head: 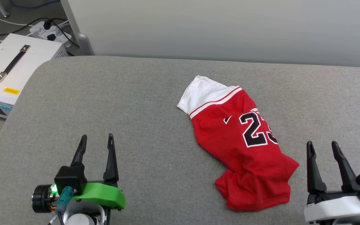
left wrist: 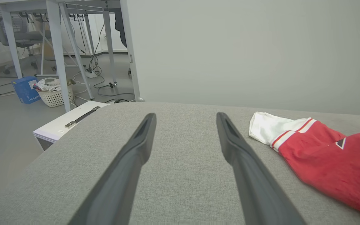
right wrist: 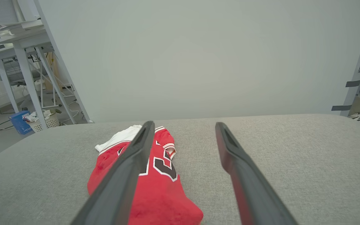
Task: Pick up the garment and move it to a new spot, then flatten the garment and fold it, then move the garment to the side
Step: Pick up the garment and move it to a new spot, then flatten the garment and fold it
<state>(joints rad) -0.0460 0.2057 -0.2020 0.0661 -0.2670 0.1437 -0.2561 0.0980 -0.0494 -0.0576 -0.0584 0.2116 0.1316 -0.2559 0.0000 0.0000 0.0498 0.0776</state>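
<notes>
Red garment [head: 245, 147] bunched on worktop [head: 105, 103], right of centre | left gripper [head: 97, 136] and right gripper [head: 322, 143] spread, empty | risk: grabbing several layers would leave it crumpled

The left gripper [head: 97, 137] has two long, dark, tapering fingers [head: 111, 156] set on a black block [head: 70, 178]. Behind it sits a bright green shell [head: 102, 192] (plastic, by the look of it). A green light [head: 54, 188] glows beside a black cylinder [head: 41, 198] and a teal plug [head: 64, 195]. The right gripper [head: 322, 143] has the same fingers on a white shell [head: 333, 209].
</notes>
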